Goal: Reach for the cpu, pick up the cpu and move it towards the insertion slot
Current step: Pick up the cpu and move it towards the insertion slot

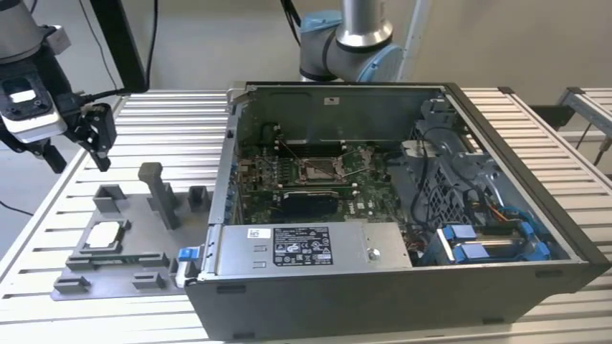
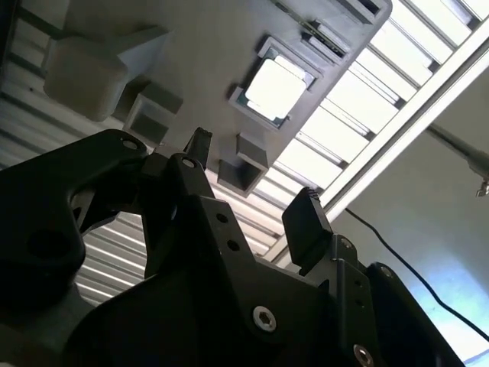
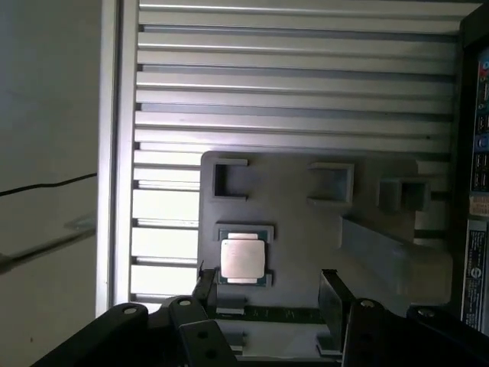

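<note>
The cpu is a small silvery square lying flat in a holder on the grey fixture plate, to the exterior view's left of the computer case. It shows in both wrist views. My gripper hangs well above the table, behind the plate and apart from the cpu. It is open with nothing between its black fingers. The insertion slot is a shiny square socket on the green board inside the case.
The open computer case takes up the table's middle and right, with tall walls. Upright grey blocks stand on the fixture plate near the cpu. The arm's base stands behind the case. The slatted table's edge is close by.
</note>
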`<action>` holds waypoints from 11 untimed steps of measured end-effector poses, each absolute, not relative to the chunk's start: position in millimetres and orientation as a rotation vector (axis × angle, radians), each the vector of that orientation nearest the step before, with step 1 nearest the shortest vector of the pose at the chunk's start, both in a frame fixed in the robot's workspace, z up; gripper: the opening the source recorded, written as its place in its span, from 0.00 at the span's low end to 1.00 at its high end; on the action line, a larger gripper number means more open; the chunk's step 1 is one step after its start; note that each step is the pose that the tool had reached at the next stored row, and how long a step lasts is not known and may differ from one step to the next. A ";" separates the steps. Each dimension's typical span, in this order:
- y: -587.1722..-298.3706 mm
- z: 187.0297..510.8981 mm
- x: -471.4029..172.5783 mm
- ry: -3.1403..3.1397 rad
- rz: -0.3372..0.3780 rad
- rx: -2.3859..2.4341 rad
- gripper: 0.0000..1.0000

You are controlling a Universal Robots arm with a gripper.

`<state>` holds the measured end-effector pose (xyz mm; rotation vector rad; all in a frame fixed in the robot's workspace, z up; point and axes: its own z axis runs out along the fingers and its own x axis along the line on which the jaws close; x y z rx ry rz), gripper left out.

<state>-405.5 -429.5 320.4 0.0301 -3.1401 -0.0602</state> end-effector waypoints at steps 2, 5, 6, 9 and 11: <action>-429.5 319.7 -405.5 -3.140 -0.060 0.030 1.00; -429.5 318.8 -405.5 -3.140 -0.060 0.030 1.00; -429.5 318.3 -405.5 -3.140 -0.060 0.030 1.00; -429.5 316.9 -405.5 -3.140 -0.060 0.030 1.00; -429.5 316.0 -405.5 -3.140 -0.060 0.030 1.00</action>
